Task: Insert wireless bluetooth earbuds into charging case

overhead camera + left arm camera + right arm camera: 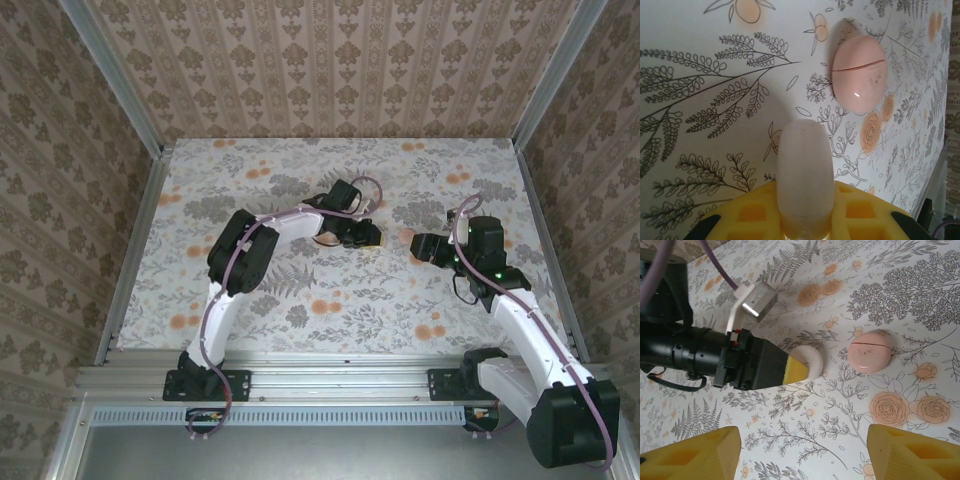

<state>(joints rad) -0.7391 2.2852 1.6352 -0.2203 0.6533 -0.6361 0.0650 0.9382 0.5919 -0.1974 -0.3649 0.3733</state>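
the left pincer (805, 170) is closed on a pale rounded thing, held between its yellow tips. the case (859, 72) lies shut on the flowered table (700, 40), just ahead of those tips and a little to their right, not touching. the right pincer (800, 455) stands open and empty, its yellow fingers (690, 452) wide apart; the case lies ahead of it, between the two fingers' lines.
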